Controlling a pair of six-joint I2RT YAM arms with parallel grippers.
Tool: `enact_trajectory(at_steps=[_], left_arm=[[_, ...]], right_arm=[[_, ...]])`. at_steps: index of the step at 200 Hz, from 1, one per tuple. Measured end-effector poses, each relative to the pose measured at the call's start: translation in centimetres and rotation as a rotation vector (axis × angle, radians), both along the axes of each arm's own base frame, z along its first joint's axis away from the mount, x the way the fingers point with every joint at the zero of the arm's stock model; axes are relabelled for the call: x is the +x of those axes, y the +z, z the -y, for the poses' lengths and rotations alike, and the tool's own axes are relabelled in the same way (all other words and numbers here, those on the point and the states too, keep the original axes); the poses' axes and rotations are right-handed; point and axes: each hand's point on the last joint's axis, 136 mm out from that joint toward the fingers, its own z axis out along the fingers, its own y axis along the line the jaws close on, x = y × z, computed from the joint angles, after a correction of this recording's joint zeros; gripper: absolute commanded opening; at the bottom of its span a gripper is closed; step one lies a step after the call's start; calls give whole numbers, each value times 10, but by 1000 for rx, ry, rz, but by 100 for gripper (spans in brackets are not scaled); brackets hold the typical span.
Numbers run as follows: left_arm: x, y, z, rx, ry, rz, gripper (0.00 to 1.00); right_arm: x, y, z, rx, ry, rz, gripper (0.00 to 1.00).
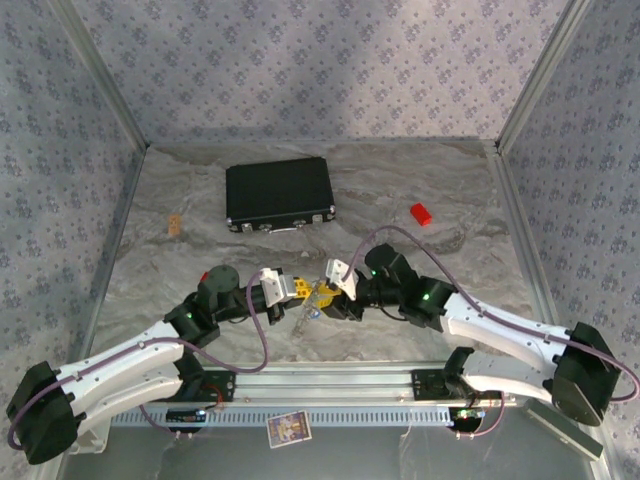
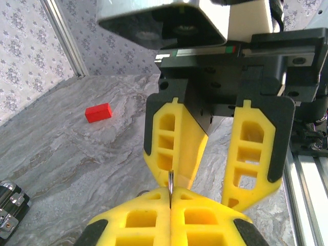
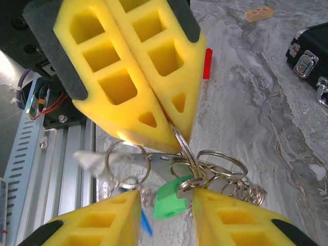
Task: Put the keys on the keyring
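The pale green plastic-headed key (image 3: 171, 197) hangs from the keyring (image 3: 192, 164), a bunch of thin silver metal rings with a short chain. Just left of it in the right wrist view, a sliver of the bright blue plastic-headed key (image 3: 146, 224) shows. A pale, whitish scrap hangs off one ring; I cannot tell what it is.

The whole bunch is off the grey marbled desk (image 1: 180, 270), near the middle of its near edge. The left gripper (image 3: 173, 125) has its yellow jaws pressed fully together, pinching one thin ring of the keyring edge-on. The right gripper (image 3: 166, 197) faces it, jaws parted about a third of the way, with the green key head in the gap between them. I cannot tell whether either fingertip touches it.

Toward the far edge, a little left of centre, lies a black rectangular case with metal latches (image 1: 278, 193). A small red rectangular block (image 1: 421, 213) sits toward the far right, and a small tan block (image 1: 176, 224) near the left edge.
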Motion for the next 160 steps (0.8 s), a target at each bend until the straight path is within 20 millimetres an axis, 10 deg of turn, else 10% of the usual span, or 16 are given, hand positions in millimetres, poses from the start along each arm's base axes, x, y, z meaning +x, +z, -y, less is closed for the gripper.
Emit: enact_trajectory(at_steps=[160], left_arm=[[1,0,0,1,7,0,0]], right_arm=[[13,-9,-8,1,-58,13,43]])
